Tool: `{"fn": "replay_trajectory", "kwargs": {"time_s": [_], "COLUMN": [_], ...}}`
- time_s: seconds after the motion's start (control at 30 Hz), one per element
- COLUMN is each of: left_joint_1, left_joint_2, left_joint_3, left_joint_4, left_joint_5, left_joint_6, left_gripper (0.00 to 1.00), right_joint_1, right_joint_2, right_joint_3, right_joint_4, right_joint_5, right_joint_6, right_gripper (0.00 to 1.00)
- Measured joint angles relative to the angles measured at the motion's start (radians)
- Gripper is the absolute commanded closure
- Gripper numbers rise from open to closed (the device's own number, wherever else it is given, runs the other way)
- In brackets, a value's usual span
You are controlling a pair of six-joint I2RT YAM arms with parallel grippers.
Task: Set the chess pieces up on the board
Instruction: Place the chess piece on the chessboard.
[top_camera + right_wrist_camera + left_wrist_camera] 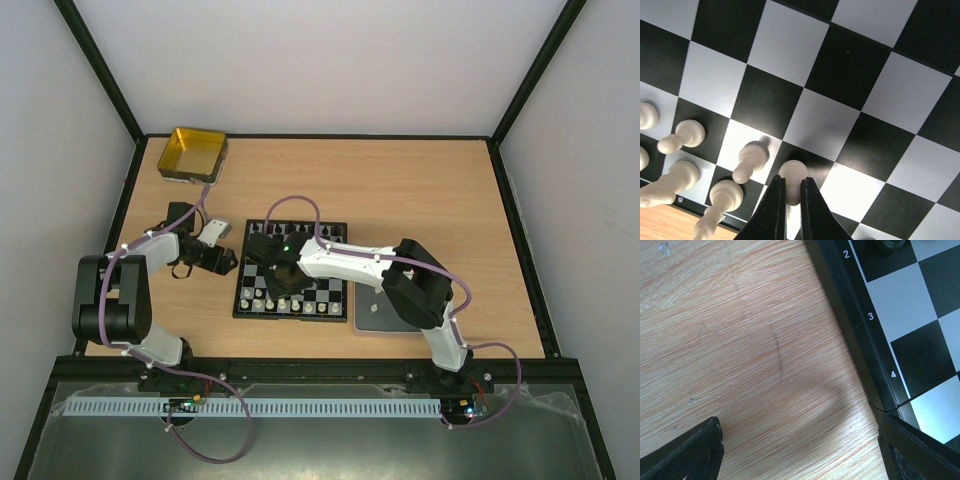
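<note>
Pinching a white pawn (792,172) in the right gripper (792,192) over the board (840,80), beside other white pieces (750,162), holding the left gripper (800,450) spread wide above the table (740,340) by the board's border

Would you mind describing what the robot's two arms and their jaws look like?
Both the left arm and the right arm alternate bulky black joint housings with smooth white links, and a thin purple cable loops along each. The jaws are plain black and tapering, with no visible markings.
</note>
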Motion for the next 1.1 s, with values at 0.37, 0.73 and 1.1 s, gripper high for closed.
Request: {"fn": "replay_trajectory", "kwargs": {"time_s": [0.37,0.73,1.1], "left_joint_1": [0.0,0.0,0.002], "left_joint_2": [0.0,0.0,0.0], "left_joint_3": [0.0,0.0,0.0], "left_joint_4": [0.0,0.0,0.0], "left_joint_5": [0.0,0.0,0.0], "left_joint_6": [0.0,0.0,0.0], "left_gripper": [0.16,0.16,0.16], "right_joint_1": [0.008,0.008,0.008], "right_joint_2": [0.0,0.0,0.01], "right_joint_3": [0.013,0.013,0.013], "right_joint_4": [-0.002,-0.006,-0.008], "right_joint_5": [0.006,0.016,0.019], "right_joint_6": [0.0,0.0,-0.004], "right_gripper": [0.97,0.97,0.97]}}
